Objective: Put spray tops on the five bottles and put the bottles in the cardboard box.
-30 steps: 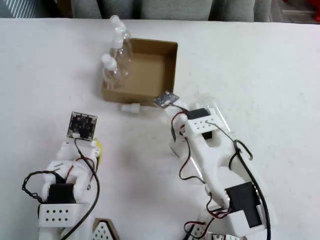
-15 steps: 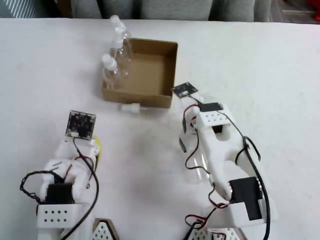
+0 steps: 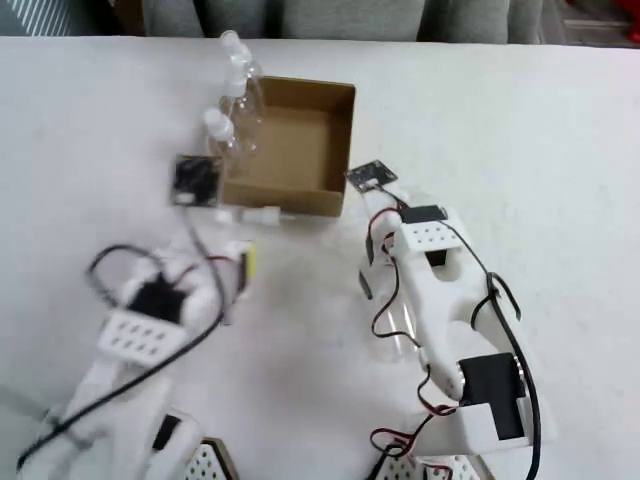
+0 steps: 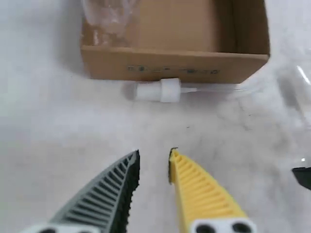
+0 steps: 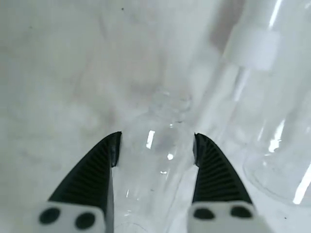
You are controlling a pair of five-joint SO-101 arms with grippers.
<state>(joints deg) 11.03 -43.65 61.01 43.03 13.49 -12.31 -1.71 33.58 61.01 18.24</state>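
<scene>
Looks like an office or lab meeting room: big white table point(image 3: 520, 120), grey chair backs point(image 3: 350, 18) lined along its far edge.

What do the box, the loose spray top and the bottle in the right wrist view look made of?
Box: brown cardboard, matte, raw cut edges. Spray top: white opaque plastic, smooth, with a thin clear dip tube. Bottle: clear plastic by the look, glossy; table shows through, bright highlights. Glass can't be ruled out.

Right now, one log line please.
left gripper open, short of loose spray top | right gripper around topless bottle | three topped bottles in cardboard box
</scene>
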